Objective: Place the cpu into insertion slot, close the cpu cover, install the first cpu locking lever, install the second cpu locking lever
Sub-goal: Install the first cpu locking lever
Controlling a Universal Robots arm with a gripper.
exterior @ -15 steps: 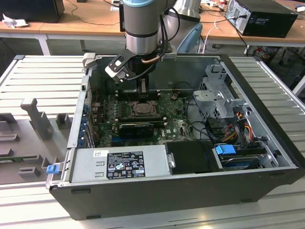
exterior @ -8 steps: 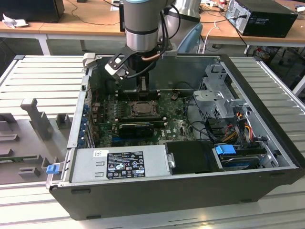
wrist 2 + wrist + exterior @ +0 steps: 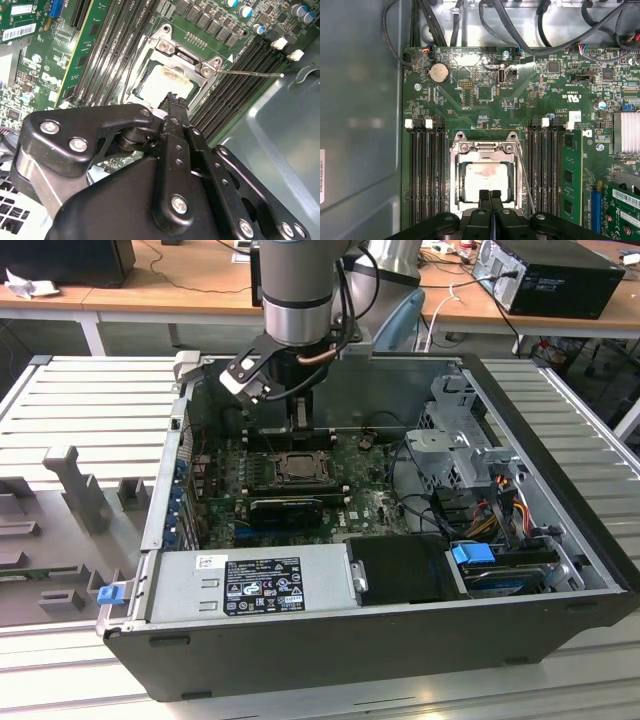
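The insertion slot [image 3: 454, 172] sits mid-board with its silvery rim, between rows of black memory slots. Inside it lies the cpu [image 3: 482, 176], tan-grey face up with a pale smear. The cpu cover [image 3: 482, 147] lies flat over it, its window framing the chip; it also shows in the second wrist view as the cpu cover [image 3: 187, 62]. One thin locking lever [image 3: 250, 74] sticks out sideways from a socket corner over the memory slots. My gripper [image 3: 490, 195] is shut with nothing between its fingers, its tips hovering at the socket's edge over the cpu. The exterior view shows the gripper [image 3: 300, 418] just behind the socket [image 3: 298, 468].
The open computer case [image 3: 560, 440] walls in the board. A long black expansion card [image 3: 287, 508] lies in front of the socket. The power supply [image 3: 255, 583] fills the front, and a drive cage [image 3: 455, 440] with cables [image 3: 500, 510] stands at the exterior view's right.
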